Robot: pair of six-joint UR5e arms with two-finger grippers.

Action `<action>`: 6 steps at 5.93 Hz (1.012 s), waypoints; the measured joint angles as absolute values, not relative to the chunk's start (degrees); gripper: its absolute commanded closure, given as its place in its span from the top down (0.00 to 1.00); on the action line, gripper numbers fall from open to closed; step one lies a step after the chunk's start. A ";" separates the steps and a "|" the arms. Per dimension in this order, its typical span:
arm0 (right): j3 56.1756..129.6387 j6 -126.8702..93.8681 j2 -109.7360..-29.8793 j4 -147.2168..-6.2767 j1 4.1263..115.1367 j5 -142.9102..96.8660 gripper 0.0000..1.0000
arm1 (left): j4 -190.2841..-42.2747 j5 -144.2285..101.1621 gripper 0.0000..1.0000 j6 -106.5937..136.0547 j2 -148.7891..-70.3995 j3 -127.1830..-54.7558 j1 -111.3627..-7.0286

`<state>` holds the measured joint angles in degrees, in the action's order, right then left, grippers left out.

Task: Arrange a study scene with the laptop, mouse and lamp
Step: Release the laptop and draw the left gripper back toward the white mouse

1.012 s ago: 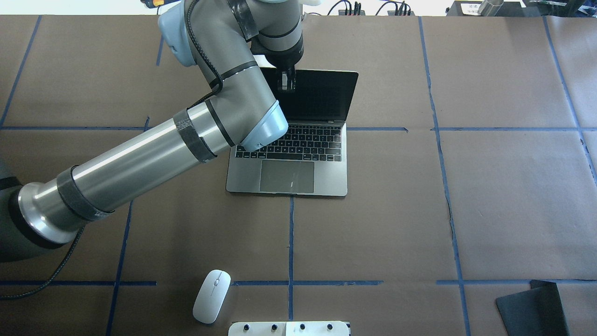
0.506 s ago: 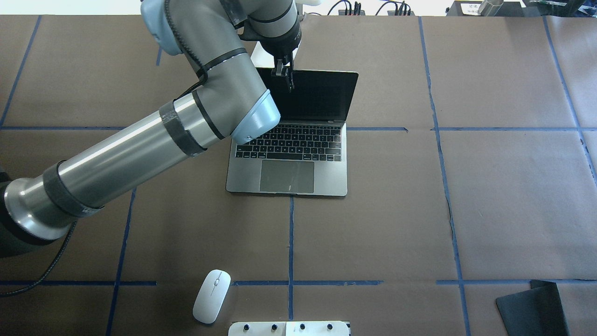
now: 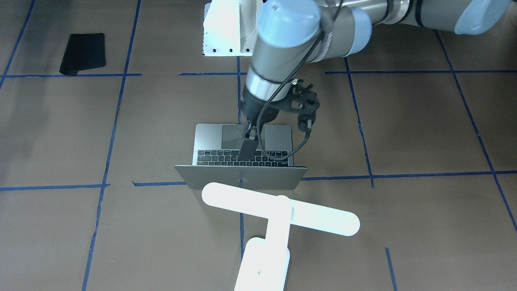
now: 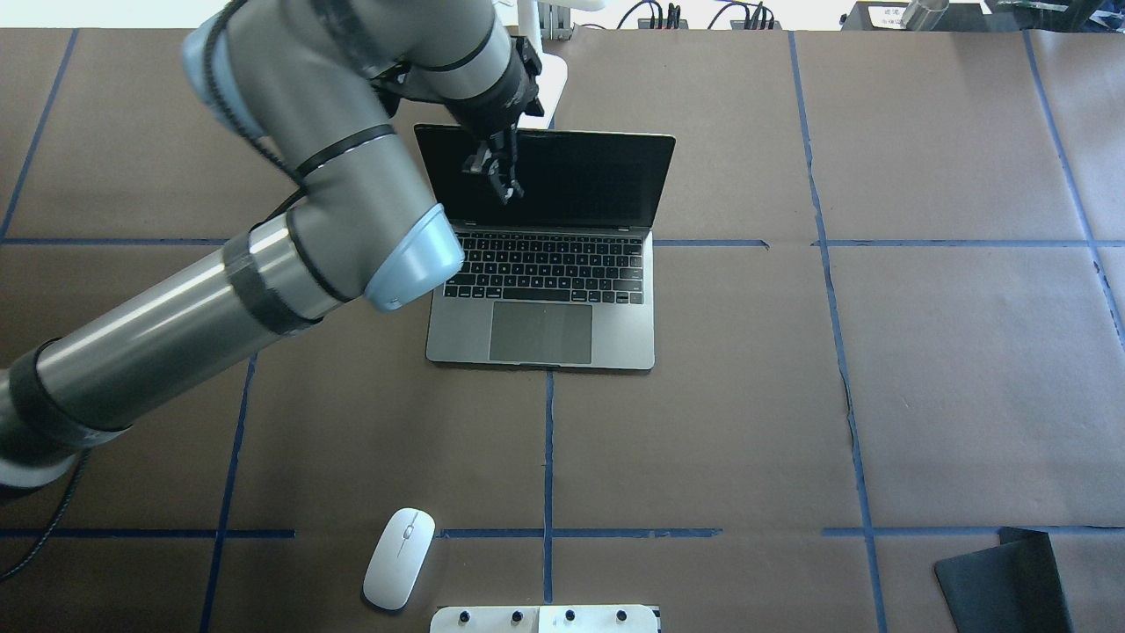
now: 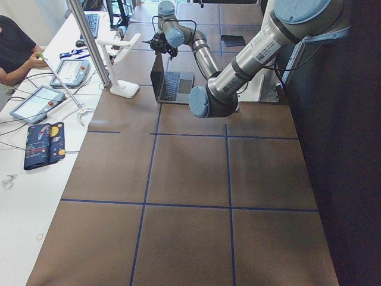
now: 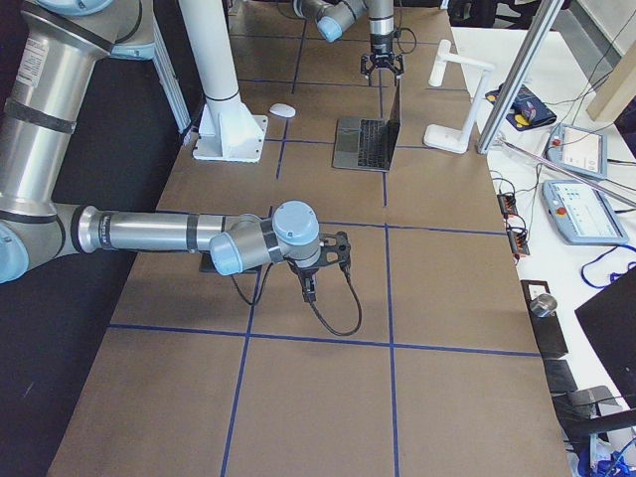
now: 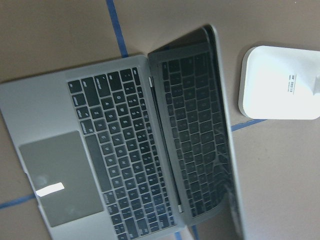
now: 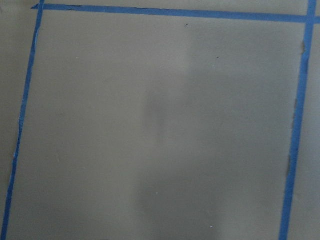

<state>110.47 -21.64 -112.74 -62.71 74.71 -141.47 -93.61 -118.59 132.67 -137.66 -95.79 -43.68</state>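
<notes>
In the overhead view we locate the mouse (image 4: 399, 558) at the lower edge, left of centre, well apart from the laptop (image 4: 545, 338), which stands open at upper centre. The left gripper (image 4: 494, 180) hovers before the screen, jaws parted, holding nothing. The lamp (image 3: 282, 210) stands just behind the lid. The right gripper (image 6: 309, 290) hangs over the table (image 6: 447, 298); we cannot tell its jaw state.

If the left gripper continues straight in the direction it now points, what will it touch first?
It points down, so the left gripper would most likely meet the open laptop first, at the screen or the keys near the hinge. Depth is unclear, so I cannot tell which part.
</notes>
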 measured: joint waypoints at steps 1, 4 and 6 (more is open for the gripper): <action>110.63 -30.77 -113.99 -55.01 69.44 -140.82 1.00 | -93.54 -118.86 1.00 127.34 -132.75 -101.64 -42.83; 110.70 -48.89 -116.31 -43.93 55.88 -133.36 1.00 | -93.65 -118.16 1.00 113.22 -121.37 -113.68 -38.50; 110.72 -59.97 -119.71 -36.31 42.38 -123.06 1.00 | -93.69 -116.28 1.00 105.55 -118.78 -115.24 -35.84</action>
